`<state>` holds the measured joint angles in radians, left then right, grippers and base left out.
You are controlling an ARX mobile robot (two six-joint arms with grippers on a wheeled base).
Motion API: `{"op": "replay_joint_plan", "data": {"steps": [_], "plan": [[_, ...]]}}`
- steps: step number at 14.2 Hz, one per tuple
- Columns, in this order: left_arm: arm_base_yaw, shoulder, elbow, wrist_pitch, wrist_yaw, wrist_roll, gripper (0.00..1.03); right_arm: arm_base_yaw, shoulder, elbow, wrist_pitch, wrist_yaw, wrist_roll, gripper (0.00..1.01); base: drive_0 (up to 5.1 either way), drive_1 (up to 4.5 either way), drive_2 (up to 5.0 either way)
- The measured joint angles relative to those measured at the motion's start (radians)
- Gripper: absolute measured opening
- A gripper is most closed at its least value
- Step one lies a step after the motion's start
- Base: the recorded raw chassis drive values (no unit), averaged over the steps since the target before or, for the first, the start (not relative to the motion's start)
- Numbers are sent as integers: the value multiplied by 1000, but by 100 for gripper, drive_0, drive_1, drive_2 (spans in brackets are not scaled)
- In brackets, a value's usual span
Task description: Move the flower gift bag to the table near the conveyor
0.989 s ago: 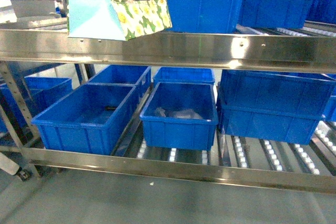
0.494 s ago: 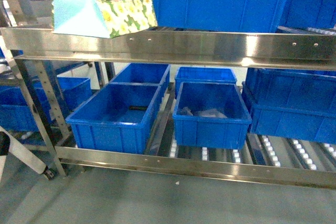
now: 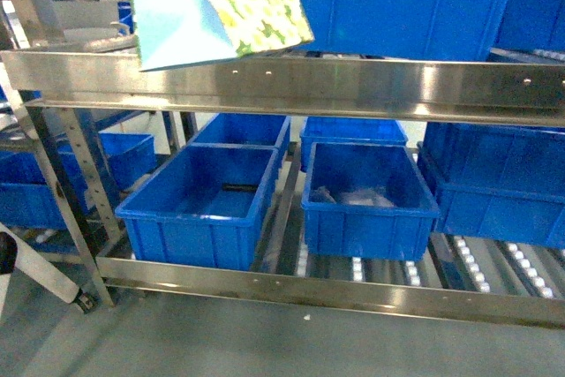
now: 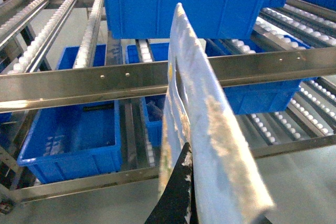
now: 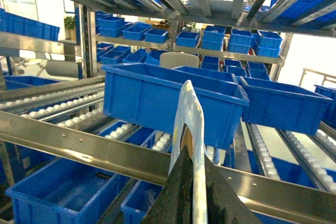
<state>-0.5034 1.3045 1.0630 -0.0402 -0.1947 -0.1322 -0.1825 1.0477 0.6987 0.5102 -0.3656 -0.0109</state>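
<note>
- Left gripper [image 4: 184, 182]: one dark finger shows in its wrist view, pressed flat against the bag wall. The opposite finger is hidden behind the paper. Judged clamped on the bag, since the bag hangs in the air.
- Flower gift bag [image 3: 177, 15]: held at the top left of the head view, tilted, with its plain light-blue side facing the camera and its floral face to the right. Its lower edge overlaps the front rail in that view; whether they touch cannot be told.
- Right gripper [image 5: 197, 192]: two dark fingers are closed on a pale handled panel [image 5: 191, 114], seen edge-on with an oval cut-out. This belongs to the same bag.
- Conveyor [image 3: 371, 86]: a shiny steel front rail runs across the scene, with sloping tracks of white rollers [image 4: 31, 51] behind it.
- Upper blue bin [image 3: 397, 6]: sits on the top tier, just beside the bag's floral face.
- Lower blue bins [image 3: 199, 200]: stand on the tier beneath; one holds some pale wrapping.
- Table: not in view.
- Hazard, snagging: the bag's bottom corner could catch on the steel rail if drawn back low.
- Hazard, slipping: a pinch on thin paper may slide or tear at the die-cut handle if the carry is jerky.
- Hazard, collision: swinging towards the upper bin could crease the printed face.
</note>
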Motion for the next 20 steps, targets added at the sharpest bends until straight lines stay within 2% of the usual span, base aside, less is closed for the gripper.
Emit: {"op": "replay_joint_plan", "data": {"steps": [20], "plan": [[2, 0, 0, -2, -6, 0, 2, 5, 0, 0, 0, -2, 0, 2, -455, 405, 30]]}}
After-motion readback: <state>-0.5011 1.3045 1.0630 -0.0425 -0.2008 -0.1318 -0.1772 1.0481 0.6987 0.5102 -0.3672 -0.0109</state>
